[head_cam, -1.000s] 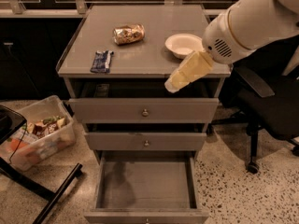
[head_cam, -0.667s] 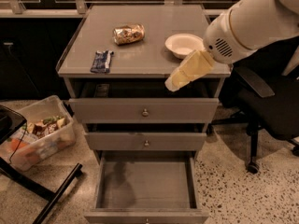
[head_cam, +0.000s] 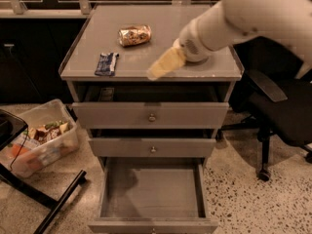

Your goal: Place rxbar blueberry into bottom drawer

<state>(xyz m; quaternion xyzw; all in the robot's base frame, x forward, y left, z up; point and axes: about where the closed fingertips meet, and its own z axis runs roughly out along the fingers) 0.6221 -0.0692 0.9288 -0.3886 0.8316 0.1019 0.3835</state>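
The rxbar blueberry (head_cam: 106, 64), a dark blue wrapper with white marks, lies flat near the front left of the grey cabinet top (head_cam: 146, 48). My gripper (head_cam: 165, 65), pale yellow at the end of the white arm, hovers over the front middle of the top, to the right of the bar and apart from it. It holds nothing that I can see. The bottom drawer (head_cam: 152, 189) is pulled open below, with a bare grey interior. The two drawers above it are nearly shut.
A crumpled gold-brown foil packet (head_cam: 135, 35) lies behind the bar on the top. A clear plastic bin of snacks (head_cam: 39, 143) sits on the floor at left, next to a black stand leg (head_cam: 53, 204). A black office chair (head_cam: 280, 106) stands at right.
My arm and gripper have swung left across the cabinet top, closer to the bar. The arm now covers the white plate. The bar and the drawers have not moved.
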